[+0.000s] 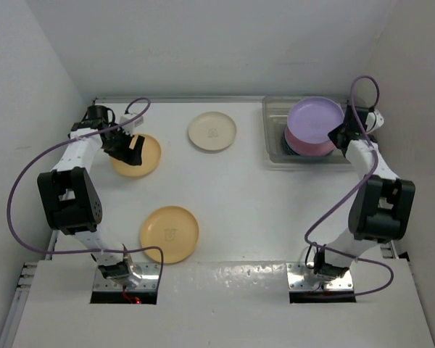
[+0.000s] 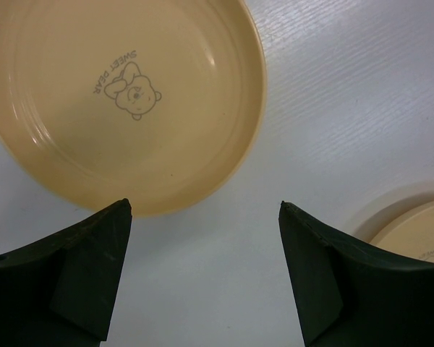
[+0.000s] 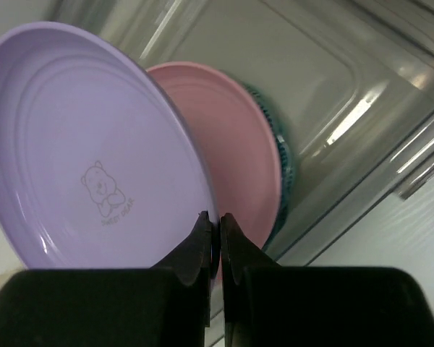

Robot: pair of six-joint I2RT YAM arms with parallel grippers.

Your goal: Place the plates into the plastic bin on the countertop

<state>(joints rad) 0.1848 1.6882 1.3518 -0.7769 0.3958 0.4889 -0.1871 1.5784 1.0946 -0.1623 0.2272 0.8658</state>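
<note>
My right gripper (image 1: 341, 135) (image 3: 217, 220) is shut on the rim of a lavender plate (image 1: 315, 118) (image 3: 87, 144) and holds it over the clear plastic bin (image 1: 274, 138) (image 3: 347, 87). Under it in the bin lie a pink plate (image 1: 308, 145) (image 3: 239, 144) and a teal plate (image 3: 283, 166). My left gripper (image 1: 134, 142) (image 2: 202, 210) is open and empty over the white countertop, beside a yellow-orange plate (image 1: 146, 156) (image 2: 123, 94). A cream plate (image 1: 212, 131) (image 2: 412, 231) lies at the back middle. Another yellow-orange plate (image 1: 170, 233) lies near the front.
White walls close in the countertop (image 1: 254, 210) on the left, back and right. The bin stands against the back right corner. Purple cables (image 1: 14, 196) loop beside both arms.
</note>
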